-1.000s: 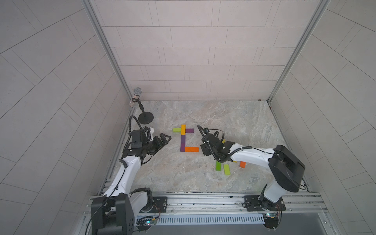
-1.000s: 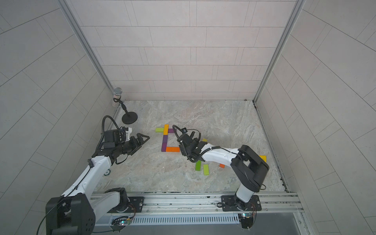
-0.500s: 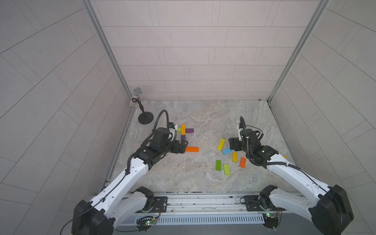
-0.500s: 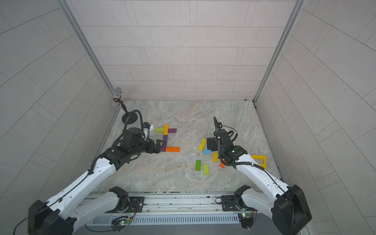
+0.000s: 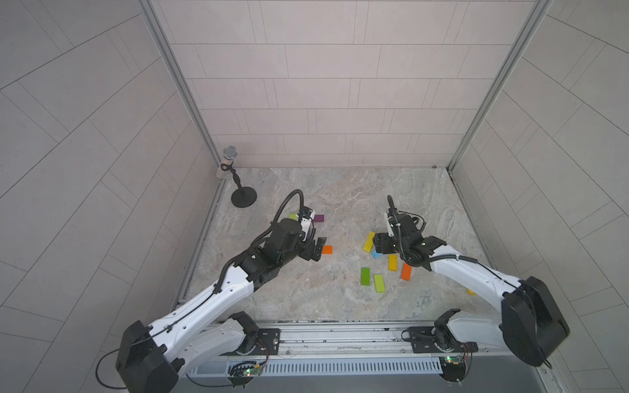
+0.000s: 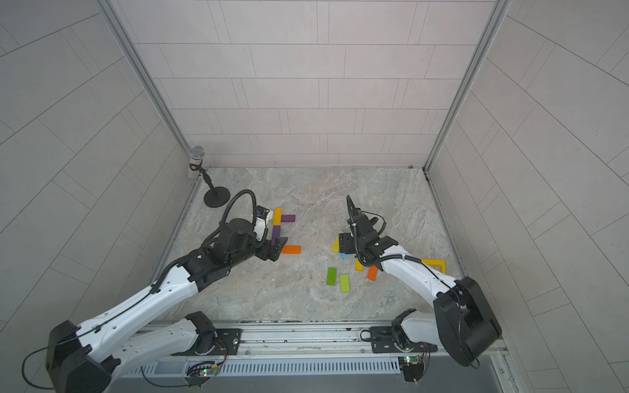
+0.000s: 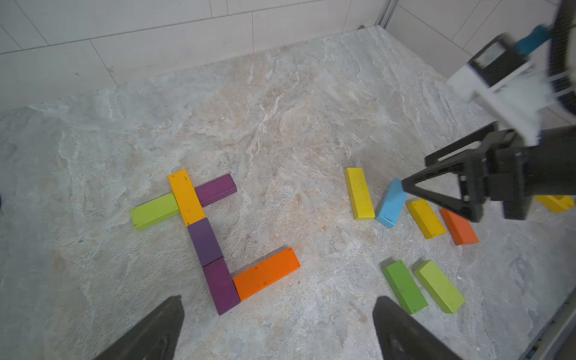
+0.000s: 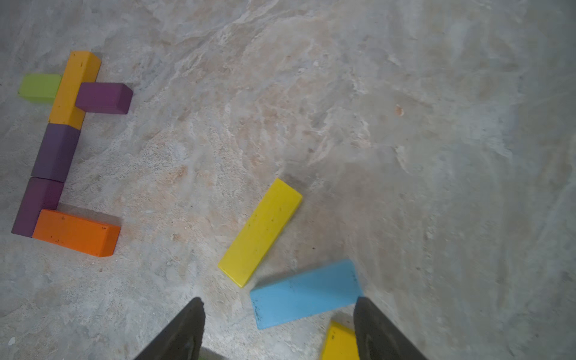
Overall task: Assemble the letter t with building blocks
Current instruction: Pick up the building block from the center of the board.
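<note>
Left wrist view: left claw (image 7: 277, 299), right claw (image 7: 414, 173) apart; yellow block (image 7: 360, 193) crowds blue block (image 7: 391, 202).

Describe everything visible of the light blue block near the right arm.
The light blue block is a small flat rectangle, domino-like, matte painted, wood by its look, with dark scuffs near one end. It lies on the stone-patterned table among the loose blocks, apart from the assembled letter. One corner comes close to a yellow block; contact cannot be told. It lies crosswise before the open right pincer, one fingertip at its end; nothing grips it.
</note>
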Controlling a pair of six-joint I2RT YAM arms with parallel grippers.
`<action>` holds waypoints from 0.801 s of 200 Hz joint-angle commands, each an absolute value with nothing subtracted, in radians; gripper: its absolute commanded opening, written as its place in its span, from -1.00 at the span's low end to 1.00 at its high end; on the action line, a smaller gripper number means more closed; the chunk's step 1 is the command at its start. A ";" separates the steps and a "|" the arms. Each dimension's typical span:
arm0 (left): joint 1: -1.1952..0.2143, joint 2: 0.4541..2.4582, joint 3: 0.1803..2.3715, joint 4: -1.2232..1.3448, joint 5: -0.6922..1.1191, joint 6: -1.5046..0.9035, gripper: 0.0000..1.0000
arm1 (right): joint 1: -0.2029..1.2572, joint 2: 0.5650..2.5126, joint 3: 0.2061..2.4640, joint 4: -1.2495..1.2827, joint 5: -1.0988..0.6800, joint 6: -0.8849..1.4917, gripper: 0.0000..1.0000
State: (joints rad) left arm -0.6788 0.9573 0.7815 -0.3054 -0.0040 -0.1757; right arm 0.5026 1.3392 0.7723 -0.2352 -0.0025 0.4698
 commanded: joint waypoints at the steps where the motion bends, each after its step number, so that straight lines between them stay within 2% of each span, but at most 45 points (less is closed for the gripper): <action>1: -0.611 0.909 0.804 -0.494 0.091 -0.156 1.00 | 0.564 1.449 0.845 -0.241 0.061 0.517 0.49; 20: -0.475 0.915 0.813 -0.585 0.304 -0.164 1.00 | 0.587 1.515 0.857 -0.214 0.083 0.553 0.45; 36: -0.402 0.926 0.796 -0.600 0.412 -0.157 1.00 | 0.598 1.540 0.854 -0.200 0.111 0.574 0.41; 78: -0.358 0.910 0.758 -0.538 0.454 -0.169 1.00 | 0.603 1.576 0.871 -0.220 0.180 0.580 0.38; 160: -0.297 0.902 0.733 -0.485 0.510 -0.218 1.00 | 0.594 1.701 0.938 -0.224 0.191 0.599 0.29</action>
